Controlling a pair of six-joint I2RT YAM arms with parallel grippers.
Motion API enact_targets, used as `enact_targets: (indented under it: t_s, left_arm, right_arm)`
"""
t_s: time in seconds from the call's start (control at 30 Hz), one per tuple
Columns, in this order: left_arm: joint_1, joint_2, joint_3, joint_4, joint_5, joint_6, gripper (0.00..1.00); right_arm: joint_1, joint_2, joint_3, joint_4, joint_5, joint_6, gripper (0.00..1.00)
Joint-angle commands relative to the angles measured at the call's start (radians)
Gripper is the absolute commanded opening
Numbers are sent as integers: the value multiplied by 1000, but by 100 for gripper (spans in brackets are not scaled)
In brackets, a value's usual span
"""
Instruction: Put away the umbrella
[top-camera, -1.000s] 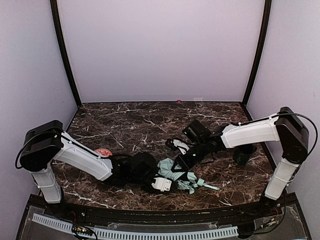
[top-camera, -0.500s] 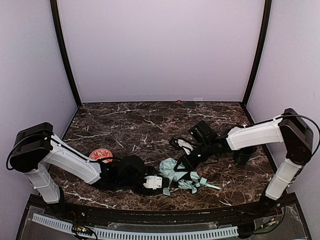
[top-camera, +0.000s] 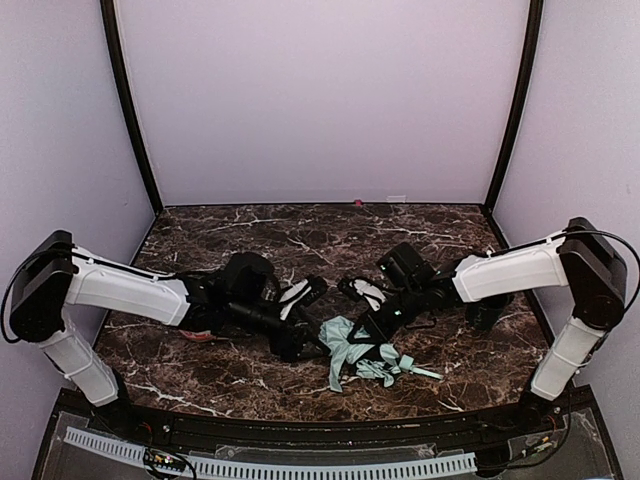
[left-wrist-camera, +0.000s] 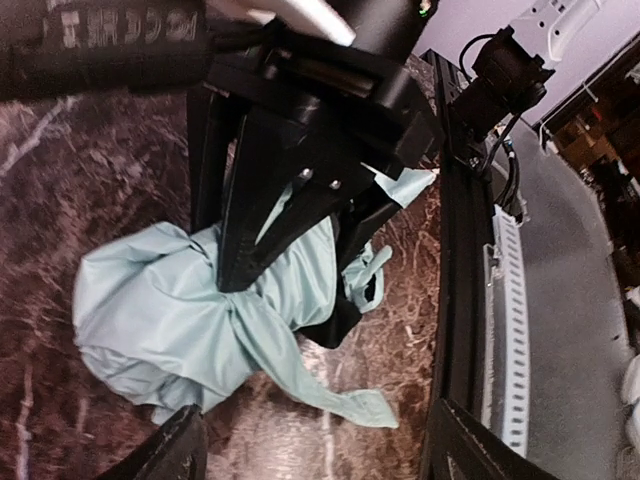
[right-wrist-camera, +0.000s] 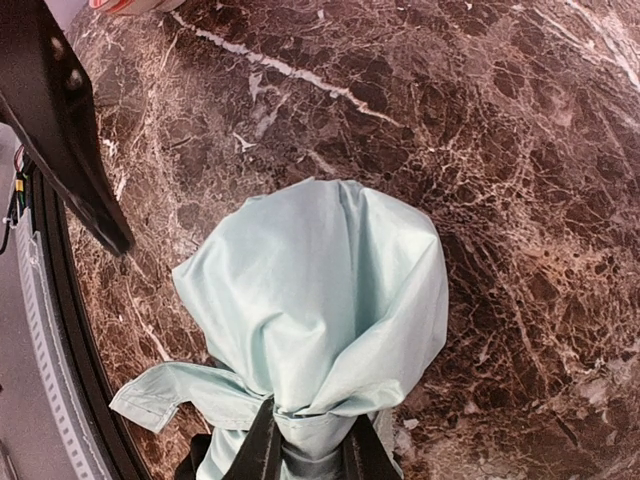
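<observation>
Left arm has pulled back and risen off the umbrella since a second ago, swinging from the table's near edge toward its middle. Its jaws have gone from shut to wide apart. Left gripper (top-camera: 309, 320) now hangs open and empty just left of the umbrella (top-camera: 352, 350), touching nothing that can be seen. Right arm has barely shifted. Right gripper (right-wrist-camera: 312, 448) is closed on the umbrella, its two fingers pinching the gathered neck of pale mint fabric, and the puffed bundle bulges out beyond the fingertips.

Umbrella lies crumpled on the dark marble table (top-camera: 250, 240), close to the middle of the near edge. Its long axis runs roughly along that edge, with bunched fabric at the left end and a thin mint tail trailing toward the right near corner. A short mint handle can be made out at the right end.

Seen from the left wrist camera, the bundle sits ahead of and below the open fingers, between the two arms. Left gripper faces the free fabric end and right gripper already has hold. The coming move probably turns on the left gripper coming in along that axis from the left while the right one steadies the bundle.
</observation>
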Motion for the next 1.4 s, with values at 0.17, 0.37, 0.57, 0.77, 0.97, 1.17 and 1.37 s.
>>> enact_targets:
  t_s: [0.17, 0.37, 0.57, 0.77, 0.97, 1.17, 1.37]
  left_arm:
    - [-57, 230, 227, -369, 70, -94, 85]
    - [-58, 307, 253, -351, 107, -85, 67]
    - [-51, 322, 226, -289, 165, -102, 2]
    - [-19, 258, 111, -184, 171, -150, 0]
    - [-14, 292, 131, -220, 184, -126, 0]
    - [1, 320, 129, -253, 178, -112, 0]
    - [1, 337, 152, -277, 171, -96, 0]
  right_arm:
    - [18, -10, -7, 44, 137, 31, 0]
    - [18, -6, -7, 69, 159, 50, 0]
    - [18, 0, -2, 86, 177, 68, 0]
    - [29, -39, -38, 109, 206, 80, 28]
    - [55, -57, -71, 141, 211, 18, 39]
    - [75, -137, -64, 153, 189, -52, 60]
    - [107, -185, -17, 85, 282, -100, 62]
